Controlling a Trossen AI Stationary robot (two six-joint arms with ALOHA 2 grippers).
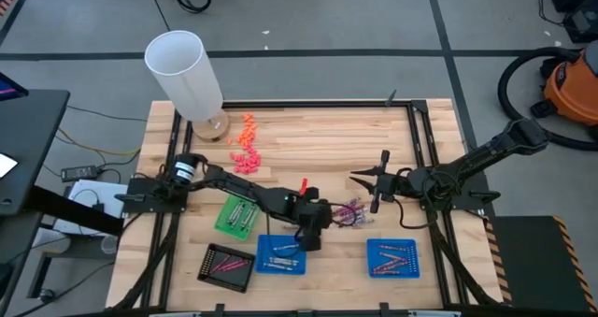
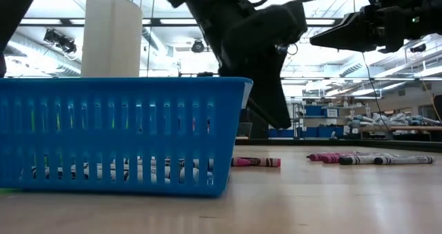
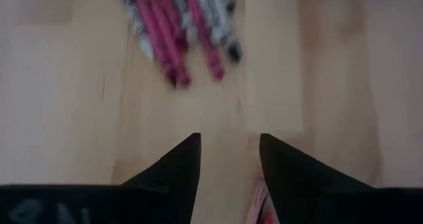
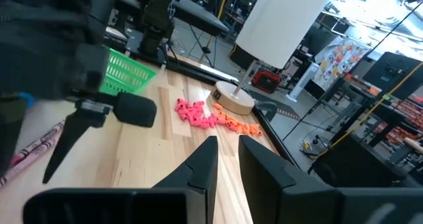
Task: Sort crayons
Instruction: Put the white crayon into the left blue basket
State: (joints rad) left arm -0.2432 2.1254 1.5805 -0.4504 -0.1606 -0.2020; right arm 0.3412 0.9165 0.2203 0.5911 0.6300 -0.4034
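The pile of thin pinkish-red, maroon and silvery-grey crayons [image 1: 350,211] was seen lying loose on the pale wooden tabletop [image 1: 308,135], just right of the frame's centre in the high view. The left gripper [image 1: 318,225] was held just left of this pile, above the upper right corner of a blue slotted plastic tray [image 1: 280,254]. In the left wrist view its two dark fingers [image 3: 178,168] were parted by a narrow gap with nothing between them, the crayons [image 3: 182,29] lying beyond the tips and one more pinkish stick [image 3: 259,207] partly hidden beside one finger.

The right gripper [image 1: 360,178] was raised to the right of the pile, well clear of it; its fingers [image 4: 198,168] were spread a little and empty.

More crayons were seen inside the left blue tray, in a second blue tray [image 1: 392,258] at lower right, in a green slotted tray [image 1: 237,214] and in a black tray [image 1: 228,266] at lower left. In the low view, single crayons [image 2: 255,162] were seen lying flat on the wood, right of the blue basket wall [image 2: 124,134].

A tall white cylinder on a round wooden base [image 1: 187,74] stood at upper left, with orange and pink chunky bits [image 1: 246,149] scattered just beside it.
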